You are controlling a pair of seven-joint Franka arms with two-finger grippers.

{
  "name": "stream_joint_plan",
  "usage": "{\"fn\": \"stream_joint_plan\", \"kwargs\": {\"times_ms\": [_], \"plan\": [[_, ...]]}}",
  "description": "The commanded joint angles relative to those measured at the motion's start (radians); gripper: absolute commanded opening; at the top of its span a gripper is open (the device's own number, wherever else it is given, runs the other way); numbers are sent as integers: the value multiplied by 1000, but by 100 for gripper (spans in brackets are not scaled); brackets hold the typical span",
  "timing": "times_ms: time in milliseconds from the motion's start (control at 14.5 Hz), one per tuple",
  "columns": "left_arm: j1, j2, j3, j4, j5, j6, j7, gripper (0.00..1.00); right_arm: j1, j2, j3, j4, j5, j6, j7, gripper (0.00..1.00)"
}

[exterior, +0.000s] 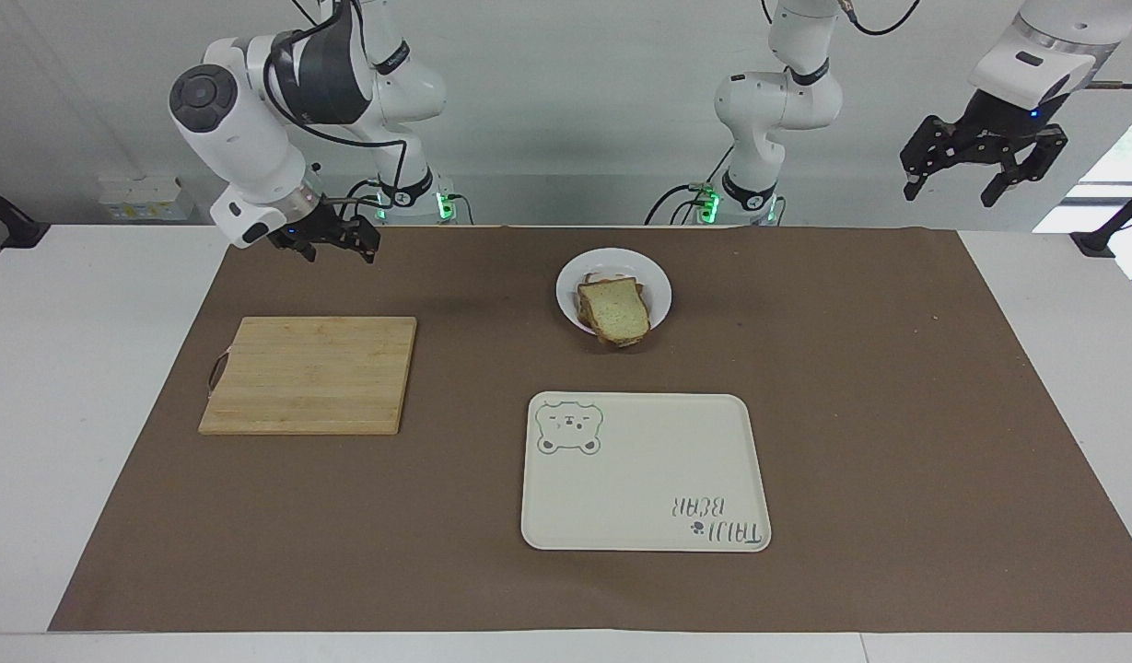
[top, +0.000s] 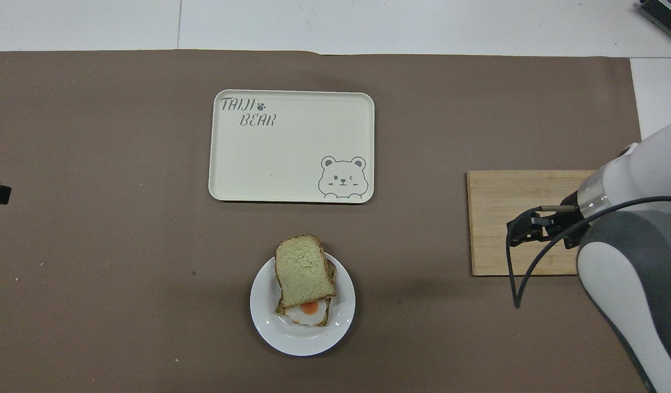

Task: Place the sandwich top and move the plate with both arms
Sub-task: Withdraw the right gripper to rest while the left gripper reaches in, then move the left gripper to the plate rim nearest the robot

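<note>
The sandwich top (exterior: 614, 308) is sitting on the stack, over the egg slice (top: 308, 312), on the plate (exterior: 653, 276). The plate is on the brown mat (exterior: 897, 387), nearer to the robots than the cream bear tray (exterior: 639, 474), roughly mid-table.

Neither set of jaws is anywhere close to it. The right gripper (exterior: 331, 244) hangs over the mat at the right arm's end of the table, jaws spread with nothing in them, above the robot-side corner of the wooden cutting board (exterior: 308, 373). So the bread is well apart from it, off toward the middle of the table.

The left gripper (exterior: 980, 170) is up high past the left arm's end of the mat, jaws wide apart too, holding nothing, waiting there. The plate sits between the two grippers, both well clear of it.
</note>
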Motion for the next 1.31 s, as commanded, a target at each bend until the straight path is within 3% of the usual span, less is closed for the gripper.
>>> {"fn": "stream_joint_plan", "kwargs": {"times_ms": [0, 344, 551, 689, 1240], "plan": [[-21, -7, 9, 6, -5, -21, -16, 100, -61, -34, 12, -38, -17, 19, -62, 100], [-30, -10, -8, 5, -16, -59, -15, 100, -153, -21, 12, -34, -42, 119, -156, 100], [-29, -85, -21, -125, -137, -24, -24, 100, -190, 44, 14, 63, -40, 123, -162, 100], [-30, -93, -21, -165, -206, 20, -18, 100, -178, 81, 15, 167, -43, 120, -156, 100], [-66, -145, -24, -684, -572, 409, 45, 100, -163, 76, 30, 317, -68, 84, -154, 100]]}}
